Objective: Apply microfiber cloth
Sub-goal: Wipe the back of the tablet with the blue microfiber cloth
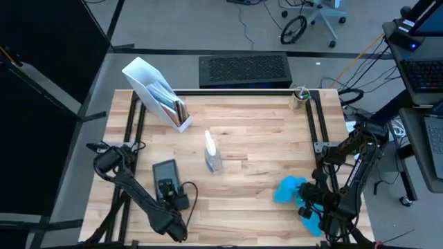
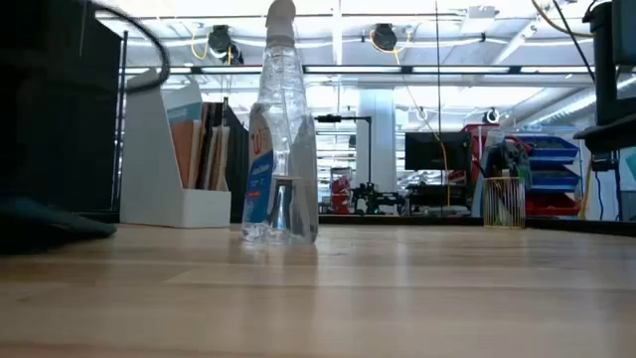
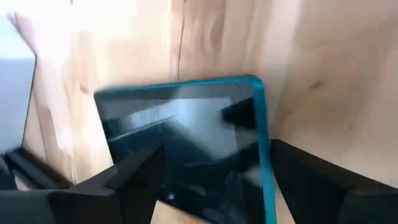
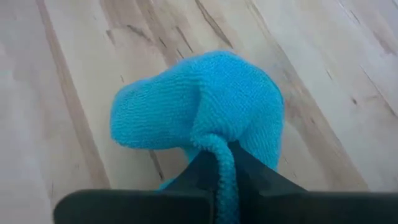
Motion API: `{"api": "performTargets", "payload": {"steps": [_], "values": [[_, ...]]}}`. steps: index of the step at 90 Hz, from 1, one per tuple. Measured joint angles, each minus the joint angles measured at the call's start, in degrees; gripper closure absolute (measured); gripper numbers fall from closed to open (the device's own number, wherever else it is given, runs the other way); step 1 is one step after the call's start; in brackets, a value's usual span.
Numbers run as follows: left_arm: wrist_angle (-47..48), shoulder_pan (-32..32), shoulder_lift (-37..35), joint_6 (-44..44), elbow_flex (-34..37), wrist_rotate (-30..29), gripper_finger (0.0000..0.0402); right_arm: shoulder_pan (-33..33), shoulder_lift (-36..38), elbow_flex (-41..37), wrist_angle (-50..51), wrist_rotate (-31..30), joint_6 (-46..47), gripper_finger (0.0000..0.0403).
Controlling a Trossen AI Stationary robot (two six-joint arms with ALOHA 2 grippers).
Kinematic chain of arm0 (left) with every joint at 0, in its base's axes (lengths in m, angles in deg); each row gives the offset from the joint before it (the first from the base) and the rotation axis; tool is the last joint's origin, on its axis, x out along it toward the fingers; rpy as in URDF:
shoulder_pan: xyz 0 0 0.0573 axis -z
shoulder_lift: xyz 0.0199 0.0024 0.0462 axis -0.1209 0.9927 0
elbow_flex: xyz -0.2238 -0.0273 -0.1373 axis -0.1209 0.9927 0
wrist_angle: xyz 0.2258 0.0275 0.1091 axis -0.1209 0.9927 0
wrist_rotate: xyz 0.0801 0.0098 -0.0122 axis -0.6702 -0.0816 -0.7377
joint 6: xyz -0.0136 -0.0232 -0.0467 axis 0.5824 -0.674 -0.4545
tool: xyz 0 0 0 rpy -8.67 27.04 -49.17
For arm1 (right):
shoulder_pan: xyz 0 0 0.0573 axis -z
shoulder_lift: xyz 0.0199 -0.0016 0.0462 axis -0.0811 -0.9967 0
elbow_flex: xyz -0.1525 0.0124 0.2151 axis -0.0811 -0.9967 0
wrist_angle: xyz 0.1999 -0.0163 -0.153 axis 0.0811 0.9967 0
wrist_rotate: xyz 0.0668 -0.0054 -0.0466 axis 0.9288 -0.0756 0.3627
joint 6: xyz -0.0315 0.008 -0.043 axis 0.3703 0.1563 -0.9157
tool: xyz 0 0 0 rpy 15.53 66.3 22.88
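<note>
Here the right gripper [image 4: 217,180] sits low in the lower right of the high view, its two dark fingers [image 4: 261,177] pinched together on a fold of the bright sky-blue microfiber cloth [image 4: 199,106]. In the right wrist view a narrow strip of the cloth runs down between the fingertips, while the rest bulges out ahead of them as a rounded, knitted-looking mound over the pale wooden table [image 4: 62,62]. Seen from above, the cloth [image 1: 289,189] lies bunched at the lower right of the tabletop, just left of the right gripper [image 1: 309,205] and well apart from everything else.

The left gripper [image 3: 211,180] is in the lower left of the high view, over the near end of the dark grey tablet with a teal edge [image 3: 186,143]. In the left wrist view its fingers [image 3: 130,177] stand apart on either side of the tablet's glossy screen; whether they press on it cannot be told. From above, the tablet [image 1: 165,173] lies flat, left of centre.

The clear plastic spray bottle [image 1: 212,153] stands near the middle of the table, to the right of the tablet; in the low view it rises upright [image 2: 280,129] left of centre. A white file holder with folders [image 1: 158,93] stands at the upper left of the tabletop, and a small wire cup [image 1: 300,97] at the upper right corner.
</note>
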Motion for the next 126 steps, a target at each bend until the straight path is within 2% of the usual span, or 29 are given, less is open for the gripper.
{"api": "performTargets", "payload": {"steps": [12,22,29,40,48,55,73,91,99,108,116,126], "values": [[0.73,0.0,-2.25,1.46,-0.14,1.04,0.013,0.0,0.0,0.0,-0.01,0.02,0.0,0.0403],[0.89,0.0,-6.82,0.62,-0.14,0.1,0.0132,0.33,0.0,0.0,-0.23,-0.31,0.11,0.0403],[0.7,-0.11,-11.58,-1.71,-0.14,-3.54,0.0141,1.1,0.02,0.0,-0.81,-1.21,-0.21,0.0403],[-0.66,-0.17,-20.08,-4.54,-0.18,-12.58,0.0163,3.04,0.02,0.0,-2.85,-3.05,-2.82,0.0403],[-3.88,-0.22,-25.07,-4.12,-0.11,-17.99,0.0178,4.77,0.02,0.02,-4.75,-3.02,-6.34,0.0403],[-7.51,-0.55,-28.15,-1.63,0.77,-20.2,0.019,6.25,0.04,0.02,-7.49,-3.08,-10.45,0.0403],[-12.14,-2.6,-29.56,4.63,3.54,-20.93,0.022,10.05,0.04,0.02,-16.94,-3.23,-22.6,0.0403],[-31.02,-6.84,-29.57,19.04,7.4,-13.87,0.0274,14.27,0.93,0.04,-25.04,-4.56,-36.38,0.0403],[-35.09,-8.81,-29.57,22.28,8.25,-10.39,0.0303,16.39,3.26,0.07,-20.78,-2.77,-40.17,0.0403],[-35.36,-10.23,-29.57,23.76,9.24,-10.15,0.0335,19.65,7.79,0.07,-9.98,1.01,-40.89,0.0403],[-35.35,-10.82,-29.57,23.91,10.38,-10.17,0.0359,21.82,11.43,0.07,-1.39,3.29,-37.17,0.0403],[-35.08,-10.96,-29.57,24.03,11.88,-10.86,0.0379,23.15,14.69,0.07,4.4,3.18,-31.02,0.04]]}}
